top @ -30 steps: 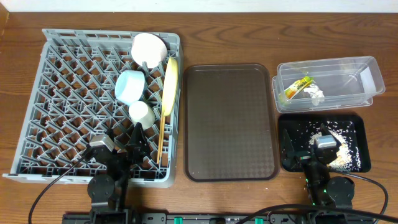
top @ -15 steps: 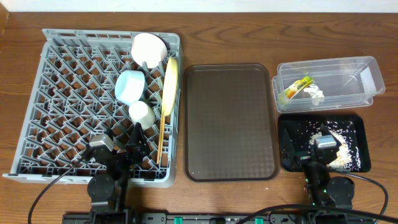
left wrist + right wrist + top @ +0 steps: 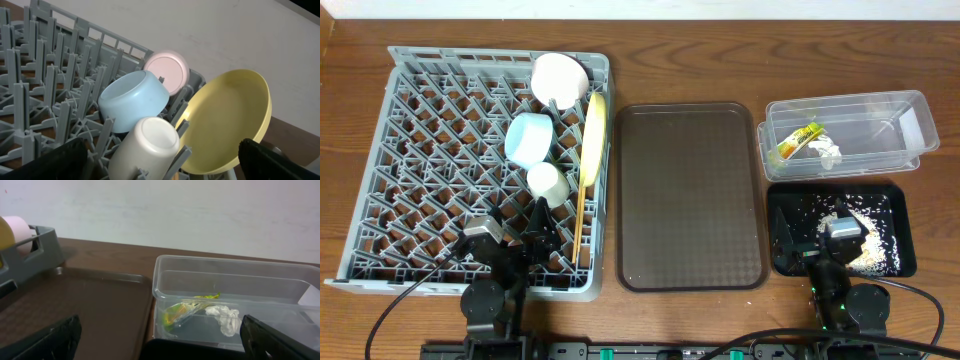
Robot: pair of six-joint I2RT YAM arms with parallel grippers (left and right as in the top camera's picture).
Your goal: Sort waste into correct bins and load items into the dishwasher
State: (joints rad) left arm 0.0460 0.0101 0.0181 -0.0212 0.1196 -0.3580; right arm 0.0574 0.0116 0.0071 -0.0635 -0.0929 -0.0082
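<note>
The grey dish rack (image 3: 430, 160) holds the white bowl (image 3: 560, 78), light blue bowl (image 3: 530, 138), white cup (image 3: 548, 182), yellow-green plate (image 3: 593, 138) on edge and the chopsticks (image 3: 582, 220). The left wrist view shows the cup (image 3: 147, 145), blue bowl (image 3: 134, 100), plate (image 3: 225, 127) and white bowl (image 3: 167, 70). The clear tub (image 3: 845, 135) holds the wrapper (image 3: 798, 141) and tissue (image 3: 827, 152), also in the right wrist view (image 3: 187, 311) (image 3: 224, 317). The black tray (image 3: 840, 228) holds food scraps (image 3: 865, 255). My left gripper (image 3: 515, 235) and right gripper (image 3: 820, 245) are open and empty at the near edge.
A brown serving tray (image 3: 690, 195) lies between the rack and the bins, with nothing on it; it also shows in the right wrist view (image 3: 80, 305). The tub's edge is just behind the black tray's far side. A wall stands behind the table.
</note>
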